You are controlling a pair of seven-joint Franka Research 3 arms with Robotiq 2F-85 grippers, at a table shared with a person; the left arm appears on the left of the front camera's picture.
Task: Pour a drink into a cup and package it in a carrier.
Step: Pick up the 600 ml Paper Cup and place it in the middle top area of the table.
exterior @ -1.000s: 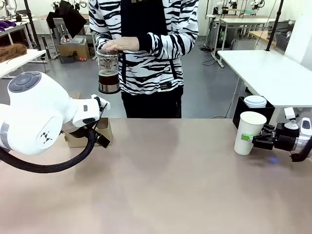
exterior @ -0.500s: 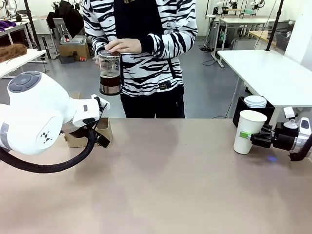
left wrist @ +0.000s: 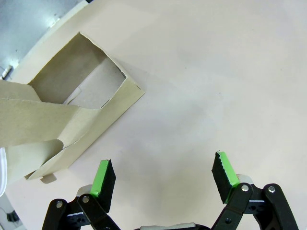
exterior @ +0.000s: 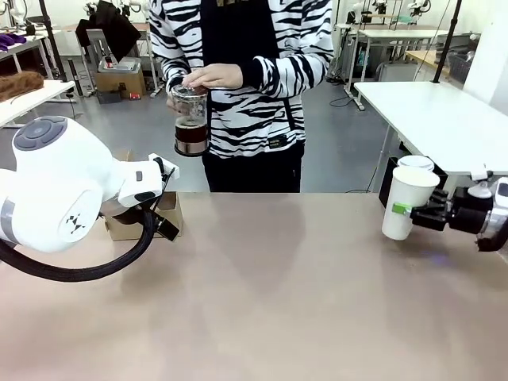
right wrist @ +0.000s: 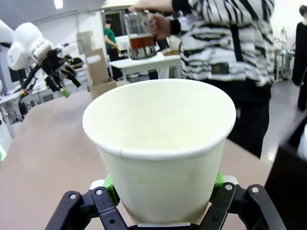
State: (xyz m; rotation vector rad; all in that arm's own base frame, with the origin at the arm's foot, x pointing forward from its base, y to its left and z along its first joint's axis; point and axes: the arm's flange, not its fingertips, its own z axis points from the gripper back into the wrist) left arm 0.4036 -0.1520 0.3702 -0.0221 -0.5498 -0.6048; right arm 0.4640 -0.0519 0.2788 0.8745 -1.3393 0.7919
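The white paper cup [exterior: 407, 202] hangs tilted just above the table at the far right, with my right gripper [exterior: 402, 210] shut on its lower half. In the right wrist view the cup [right wrist: 160, 148] is empty, green pads [right wrist: 111, 184] pressed to both sides. A person across the table holds the glass jug of dark drink [exterior: 191, 121] in both hands at waist height. The brown cardboard carrier [left wrist: 72, 112] lies at the table's left, just ahead of my left gripper [left wrist: 164, 175], which is open with nothing between its fingers.
My left arm's big white joint [exterior: 55, 182] hides part of the carrier [exterior: 171, 210] in the front view. A stack of white lids [exterior: 416, 163] sits on a black box [exterior: 388, 181] behind the cup. A wide bare stretch of table [exterior: 270, 278] lies between the arms.
My right gripper has shut on the cup and raised it slightly off the table, tilting it. The person has carried the jug to the right.
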